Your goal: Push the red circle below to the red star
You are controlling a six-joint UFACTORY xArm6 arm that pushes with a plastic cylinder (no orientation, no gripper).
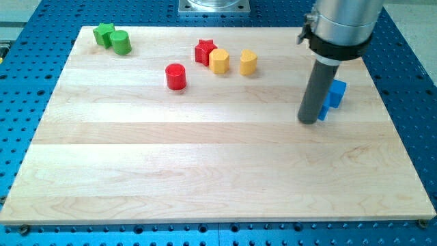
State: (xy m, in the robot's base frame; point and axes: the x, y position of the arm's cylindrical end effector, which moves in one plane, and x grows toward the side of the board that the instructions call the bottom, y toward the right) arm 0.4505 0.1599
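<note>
The red circle (176, 76) stands on the wooden board, down and to the left of the red star (204, 51), with a small gap between them. My tip (308, 121) rests on the board at the view's right, far to the right of both red blocks. It sits just left of a blue block (334, 96), which the rod partly hides.
A yellow block (219, 61) touches the red star's right side, and a second yellow block (248, 62) stands a little further right. A green star (104, 33) and a green circle (121, 42) sit together at the board's top left corner.
</note>
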